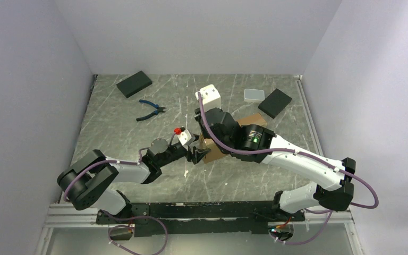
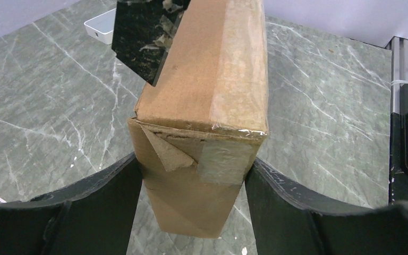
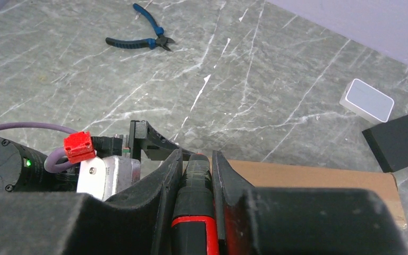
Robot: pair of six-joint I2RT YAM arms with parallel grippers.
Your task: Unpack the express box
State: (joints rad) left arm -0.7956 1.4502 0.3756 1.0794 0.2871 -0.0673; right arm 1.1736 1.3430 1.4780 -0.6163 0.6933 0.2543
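Note:
The brown cardboard express box [image 1: 251, 120] lies mid-table, mostly hidden under my right arm. In the left wrist view its taped end [image 2: 207, 106] stands between my left gripper's [image 2: 194, 175] two black fingers, and both fingers are closing on its sides. From the top view my left gripper [image 1: 198, 154] is closing on the box's near-left end. My right gripper [image 3: 196, 158] is shut on a black-and-red tool [image 3: 195, 183] and hovers over the box top [image 3: 319, 178]. The right gripper [image 1: 204, 140] sits just above the end between the left one's fingers. The tool's tip is hidden.
Blue-handled pliers [image 1: 151, 110] lie to the back left. Black flat blocks sit at the back left [image 1: 134, 84] and back right [image 1: 274, 103]. A small white-grey case [image 1: 254, 95] lies beside the right block. Grey walls close in three sides of the table.

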